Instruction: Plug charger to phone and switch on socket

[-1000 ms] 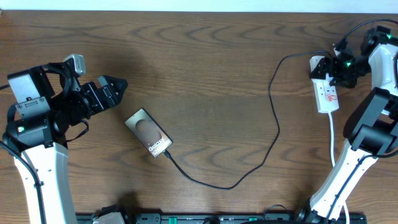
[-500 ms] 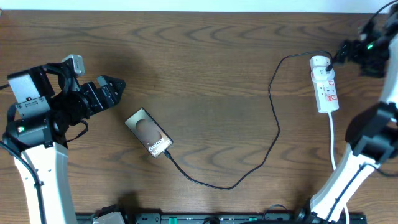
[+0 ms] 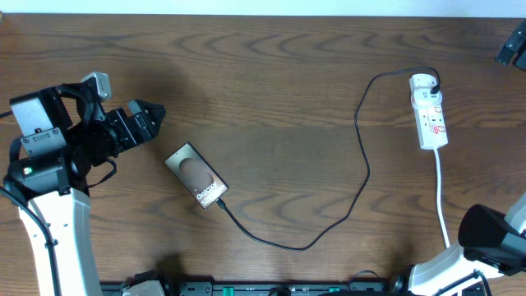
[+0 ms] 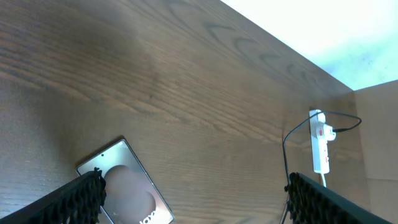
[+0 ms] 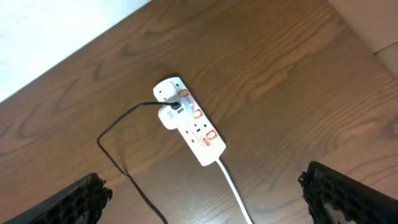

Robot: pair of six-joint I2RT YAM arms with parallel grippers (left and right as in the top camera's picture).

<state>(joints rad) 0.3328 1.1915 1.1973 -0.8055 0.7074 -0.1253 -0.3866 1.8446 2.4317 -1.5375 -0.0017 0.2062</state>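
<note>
The phone (image 3: pixel 196 176) lies flat on the table left of centre, and it also shows as the phone (image 4: pixel 127 186) in the left wrist view. The thin black charger (image 3: pixel 362 177) runs from the phone's lower end in a long loop to the top of the white socket (image 3: pixel 430 111) at the right. My left gripper (image 3: pixel 156 117) hovers open, up and left of the phone, nothing between its fingers (image 4: pixel 84 196). In the right wrist view my right gripper (image 5: pixel 202 183) is open and high above the socket (image 5: pixel 189 127). It is almost out of the overhead view.
The socket's white cord (image 3: pixel 442 197) trails toward the front edge beside the right arm's base (image 3: pixel 493 238). The left arm (image 3: pixel 45 156) stands at the left side. A pale wall borders the table's far edge.
The right gripper lifted off the socket and drew back up and to the right, leaving the overhead view, with its jaws opening wider. The left arm, phone and charger stayed put.
</note>
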